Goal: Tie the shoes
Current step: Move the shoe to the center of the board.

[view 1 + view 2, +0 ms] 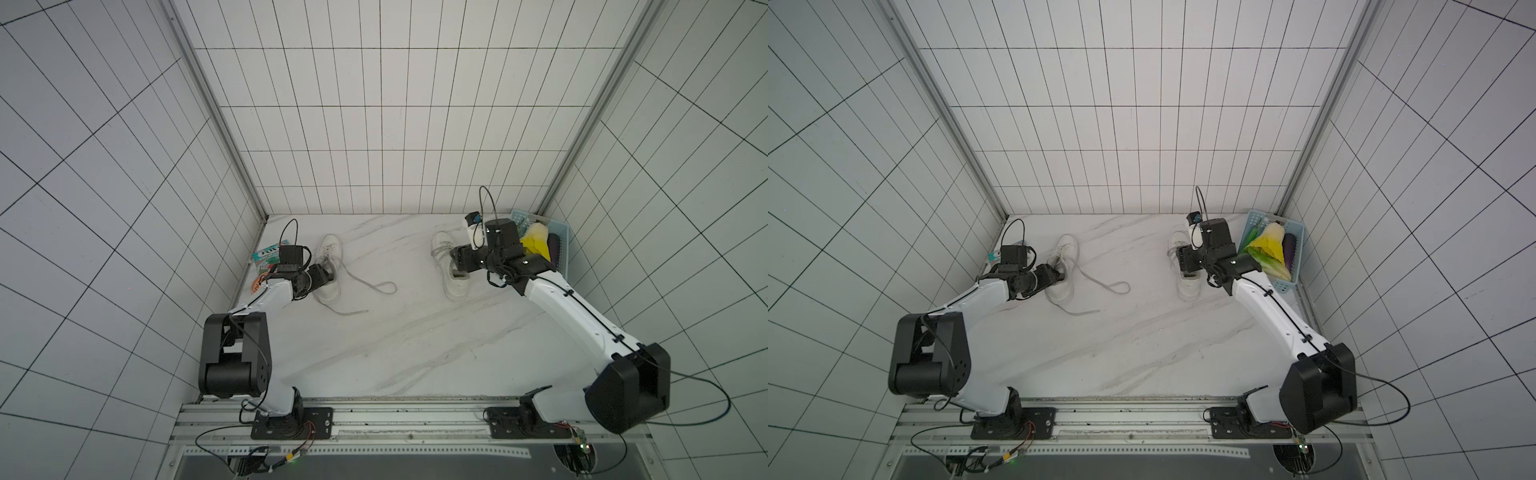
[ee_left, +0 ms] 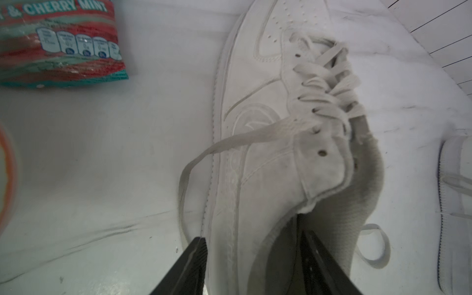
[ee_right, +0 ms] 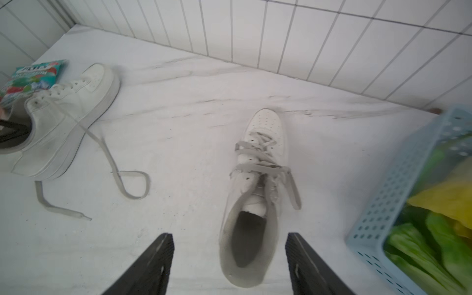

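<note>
Right shoe [image 3: 252, 178] stands directly beneath the right gripper [image 3: 229, 235], whose jaws are released. Left gripper [image 2: 252, 235] straddles the left shoe [image 2: 255, 153] heel wall; it has not clamped yet. Loose lace [image 3: 40, 194] trails beyond.

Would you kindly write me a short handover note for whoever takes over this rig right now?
Left pincer: straddles the side wall of the left-side shoe near its heel, one finger inside. It does not grip yet.
Right pincer: open, above the heel of the right-side shoe, holding nothing.
Shoes: both on the table, well apart.
Done: right-side shoe tied, left-side shoe not.
To do: tie the left-side shoe. The left-side shoe's laces trail loose across the table.
</note>
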Available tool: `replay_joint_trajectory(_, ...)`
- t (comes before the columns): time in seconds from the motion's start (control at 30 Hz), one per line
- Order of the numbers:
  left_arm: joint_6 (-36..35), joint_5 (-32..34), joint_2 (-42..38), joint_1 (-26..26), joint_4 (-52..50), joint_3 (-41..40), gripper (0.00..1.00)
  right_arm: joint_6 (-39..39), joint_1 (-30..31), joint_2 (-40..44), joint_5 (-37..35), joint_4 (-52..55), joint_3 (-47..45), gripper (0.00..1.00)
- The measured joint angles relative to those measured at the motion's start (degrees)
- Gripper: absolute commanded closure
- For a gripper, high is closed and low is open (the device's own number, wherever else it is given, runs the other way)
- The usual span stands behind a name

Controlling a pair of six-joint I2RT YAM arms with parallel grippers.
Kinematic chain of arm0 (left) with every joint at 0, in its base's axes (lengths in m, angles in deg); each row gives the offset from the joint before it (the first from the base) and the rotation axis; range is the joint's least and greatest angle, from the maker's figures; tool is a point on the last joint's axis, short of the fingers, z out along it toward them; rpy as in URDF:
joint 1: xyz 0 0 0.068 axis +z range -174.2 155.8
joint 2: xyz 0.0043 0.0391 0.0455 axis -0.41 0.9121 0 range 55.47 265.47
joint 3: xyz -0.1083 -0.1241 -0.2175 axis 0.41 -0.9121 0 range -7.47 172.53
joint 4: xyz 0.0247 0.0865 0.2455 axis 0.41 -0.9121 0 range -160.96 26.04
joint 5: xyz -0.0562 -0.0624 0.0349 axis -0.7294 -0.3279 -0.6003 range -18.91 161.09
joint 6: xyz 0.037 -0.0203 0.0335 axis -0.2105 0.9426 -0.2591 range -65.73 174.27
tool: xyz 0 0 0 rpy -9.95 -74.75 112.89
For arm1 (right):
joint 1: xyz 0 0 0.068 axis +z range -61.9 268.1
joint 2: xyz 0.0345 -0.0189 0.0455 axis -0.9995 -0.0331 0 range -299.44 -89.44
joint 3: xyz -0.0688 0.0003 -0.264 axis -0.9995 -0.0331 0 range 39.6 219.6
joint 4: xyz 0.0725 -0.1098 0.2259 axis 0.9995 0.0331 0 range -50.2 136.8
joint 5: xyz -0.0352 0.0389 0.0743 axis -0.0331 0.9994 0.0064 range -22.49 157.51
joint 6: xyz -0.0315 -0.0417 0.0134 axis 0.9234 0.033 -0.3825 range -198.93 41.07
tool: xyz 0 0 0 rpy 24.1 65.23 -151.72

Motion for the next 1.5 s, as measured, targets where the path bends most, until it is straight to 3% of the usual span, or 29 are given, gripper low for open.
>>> replay_joint_trajectory(0.13, -0.28, 0.28, 0.46, -0.33, -0.04, 0.61, 0.58, 1.81, 6.75, -12.15, 0.26, 0.63, 2.01, 0.27)
replay_joint_trajectory(0.33, -0.46, 1.07, 1.22, -0.28, 0.07, 0.9, 0.75, 3.91, 11.56, -29.64, 1.2, 1.9, 11.39, 0.28)
replay_joint_trajectory(0.57, -1.07, 1.14, 1.49, -0.33, 0.48, 0.96, 0.77, 4.37, 12.81, -39.12, 2.08, 2.16, 20.61, 0.37)
replay_joint_trajectory(0.8, -0.13, 1.6, 1.51, -0.33, 0.59, 0.96, 0.8, 4.57, 13.57, -44.87, 3.02, 2.8, 26.69, 0.55)
replay_joint_trajectory(0.9, 0.81, 2.08, 1.51, -0.37, 0.63, 0.96, 0.84, 5.01, 14.21, -46.12, 3.13, 3.13, 28.57, 0.69)
replay_joint_trajectory(0.93, 1.18, 2.32, 1.51, -0.42, 0.66, 0.96, 0.85, 5.44, 14.47, -46.25, 3.15, 3.26, 28.85, 0.79)
replay_joint_trajectory(1.03, 2.36, 3.37, 1.27, -1.18, 0.81, 0.76, 0.87, 5.2, 14.88, -46.25, 3.15, 4.07, 28.89, 1.0)
replay_joint_trajectory(1.17, 4.37, 6.16, 0.13, -4.13, 1.9, -0.59, 0.93, 4.13, 14.56, -43.06, 2.82, 3.54, 24.7, 1.0)
replay_joint_trajectory(1.27, 7.04, 8.24, -2.1, -8.46, 2.16, -2.67, 0.94, 2.99, 13.57, -34.77, 1.49, 4.02, 16.83, 1.0)
replay_joint_trajectory(1.5, 18.16, 14.32, -10.58, -27.63, 1.75, -10.27, 0.94, 0.76, 8.81, -5.49, -6.45, 3.78, 4.37, 1.0)
